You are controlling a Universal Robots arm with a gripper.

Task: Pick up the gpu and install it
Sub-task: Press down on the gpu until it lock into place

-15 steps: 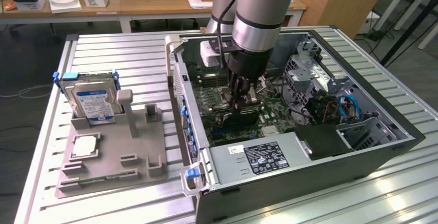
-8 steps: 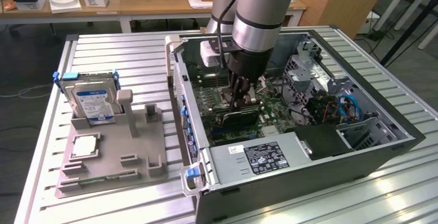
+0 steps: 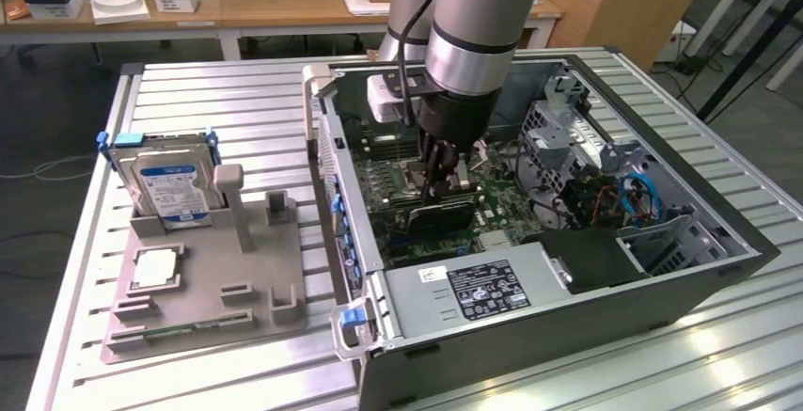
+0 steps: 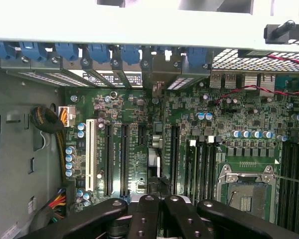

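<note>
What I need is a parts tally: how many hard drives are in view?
1. The hard drive stands upright in the stand at the exterior view's left, outside the computer case. Others may sit hidden inside it.

No wording can be made out — the hard drive [image 3: 173,190] label and the power supply [image 3: 483,291] sticker both carry print too fine to read.

Silver-grey cylindrical arm [image 3: 471,44] with black band, black linkage pincer [image 4: 157,211] with round screws
</note>
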